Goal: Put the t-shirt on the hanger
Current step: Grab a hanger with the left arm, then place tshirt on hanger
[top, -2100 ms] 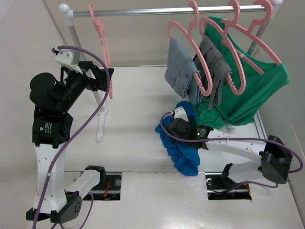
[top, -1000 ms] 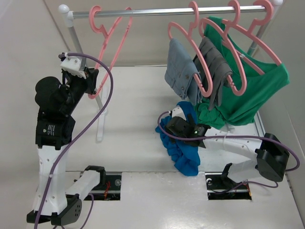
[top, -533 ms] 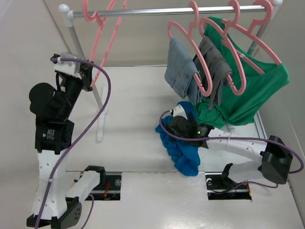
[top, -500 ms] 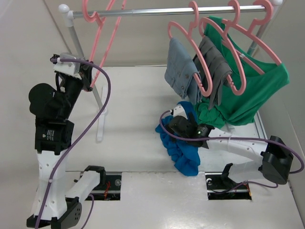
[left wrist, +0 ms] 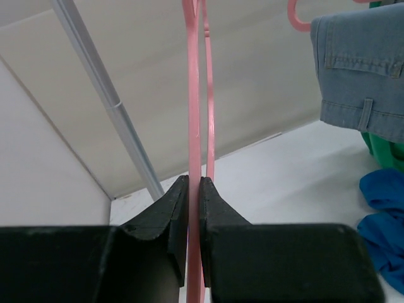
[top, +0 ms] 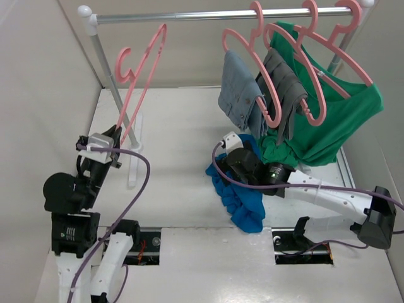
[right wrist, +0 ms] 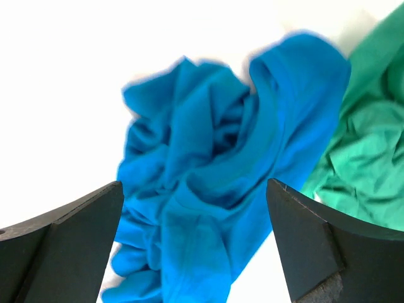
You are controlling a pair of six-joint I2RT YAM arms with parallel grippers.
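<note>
The salmon-pink hanger (top: 140, 76) is off the rail and leans up to the right, its hook (top: 125, 64) pointing left. My left gripper (top: 116, 140) is shut on its lower end. In the left wrist view the thin pink bar (left wrist: 194, 95) runs straight up between the closed black jaws of that gripper (left wrist: 194, 189). The blue t-shirt (top: 243, 202) lies crumpled on the white table. My right gripper (top: 237, 165) hovers over its far end. In the right wrist view this gripper (right wrist: 194, 189) is open and apart from the t-shirt (right wrist: 208, 170) below.
The metal rail (top: 214, 14) spans the back, with its upright (top: 117, 95) just behind the held hanger. Two grey garments (top: 243, 95) and a green shirt (top: 341, 120) hang on pink hangers at the right. The green shirt's hem (right wrist: 366, 151) touches the t-shirt.
My left arm has dropped and pulled back toward the near edge, taking the hanger off the rail. The right gripper stayed open over the t-shirt, shifting slightly.
</note>
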